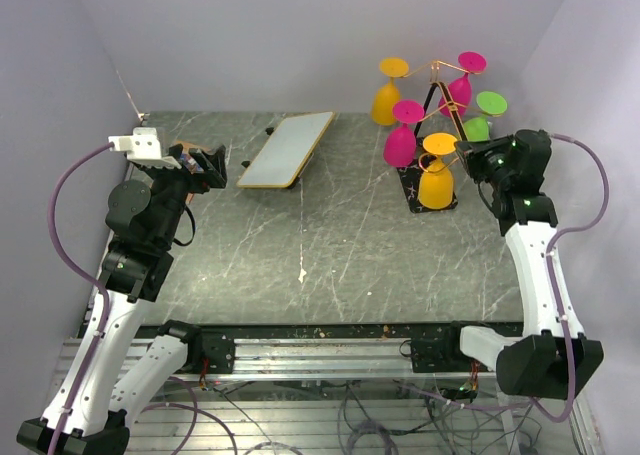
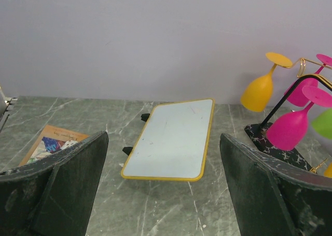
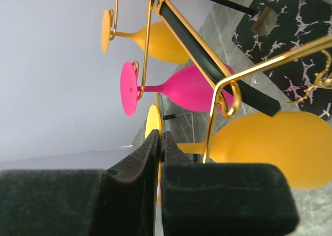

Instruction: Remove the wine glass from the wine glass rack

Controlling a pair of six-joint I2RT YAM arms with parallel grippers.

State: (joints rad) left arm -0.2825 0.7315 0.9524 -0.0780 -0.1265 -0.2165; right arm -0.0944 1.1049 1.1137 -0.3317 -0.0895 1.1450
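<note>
The wine glass rack (image 1: 437, 78), copper-gold wire on a dark slanted post and black veined base (image 1: 415, 190), stands at the far right with several coloured glasses hanging upside down. My right gripper (image 1: 466, 155) is shut on the round foot (image 3: 153, 123) of the nearest yellow wine glass (image 1: 436, 183), which still hangs in the wire arm (image 3: 213, 116); its bowl (image 3: 270, 148) fills only the right side of the right wrist view. My left gripper (image 1: 207, 165) is open and empty at the far left, well away from the rack (image 2: 284, 97).
A white board with a yellow rim (image 1: 287, 148) lies tilted at the back middle, also in the left wrist view (image 2: 170, 138). A colourful booklet (image 2: 52, 145) lies by the left gripper. Pink (image 1: 400, 143), green (image 1: 478, 125) and yellow (image 1: 386, 101) glasses hang close around.
</note>
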